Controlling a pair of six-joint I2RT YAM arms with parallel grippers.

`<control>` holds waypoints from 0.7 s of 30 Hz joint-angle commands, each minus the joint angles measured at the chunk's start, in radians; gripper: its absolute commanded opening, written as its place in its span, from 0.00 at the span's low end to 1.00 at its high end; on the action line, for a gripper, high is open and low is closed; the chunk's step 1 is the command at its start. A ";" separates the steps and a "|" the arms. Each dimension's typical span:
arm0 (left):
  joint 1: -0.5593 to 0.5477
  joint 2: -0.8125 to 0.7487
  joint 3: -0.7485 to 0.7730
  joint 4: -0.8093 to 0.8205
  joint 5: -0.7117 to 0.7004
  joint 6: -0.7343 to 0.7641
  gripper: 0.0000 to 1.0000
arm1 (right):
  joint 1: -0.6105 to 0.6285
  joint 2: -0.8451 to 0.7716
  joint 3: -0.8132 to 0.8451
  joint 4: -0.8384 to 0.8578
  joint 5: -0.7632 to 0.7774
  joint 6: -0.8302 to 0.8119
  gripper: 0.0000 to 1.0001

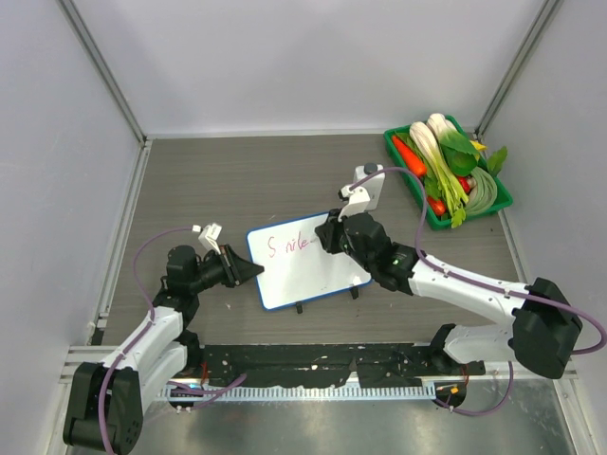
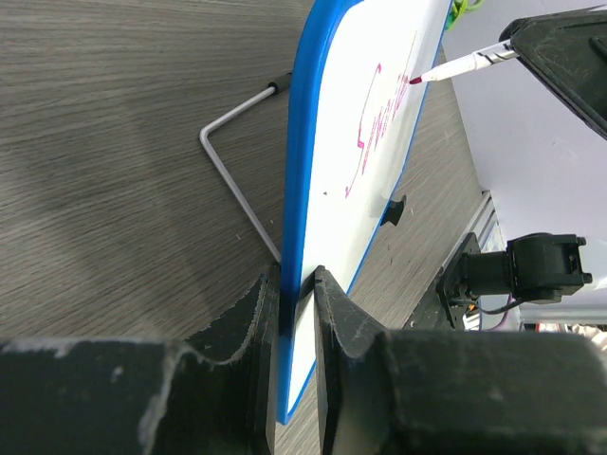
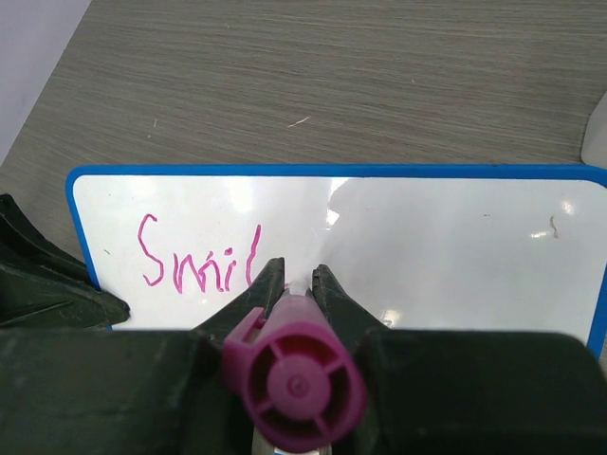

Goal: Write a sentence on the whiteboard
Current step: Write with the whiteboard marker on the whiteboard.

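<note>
- The whiteboard [image 1: 313, 275] stands mid-tabletop [image 1: 228, 180], its long side running left to right, with the left gripper [image 1: 254, 271] clenched on its left edge
- The right gripper [image 1: 332, 232] grasps a magenta marker [image 3: 294, 379], whose tip meets the board just right of the sentence [image 3: 197, 258], which reads "Smile"
- Blank board lies to the tip's right, so writing likely heads that way

Whiteboard [image 1: 305, 261] blocks centre; white bottle [image 1: 368, 185] just behind; vegetable tray [image 1: 391, 140] fills far-right corner; bare tabletop [image 1: 209, 180] far-left passable.
</note>
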 commanded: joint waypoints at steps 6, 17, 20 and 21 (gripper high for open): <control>0.000 -0.016 0.001 0.026 -0.009 0.016 0.00 | -0.001 -0.014 0.013 0.013 0.043 -0.015 0.02; -0.001 -0.025 0.000 0.024 -0.014 0.016 0.00 | -0.003 -0.045 -0.018 -0.020 -0.005 -0.005 0.01; 0.000 -0.025 0.000 0.023 -0.018 0.015 0.00 | -0.001 -0.058 -0.023 -0.020 -0.019 0.000 0.01; -0.001 -0.025 0.000 0.021 -0.018 0.015 0.00 | -0.001 -0.061 -0.020 -0.021 -0.026 0.003 0.01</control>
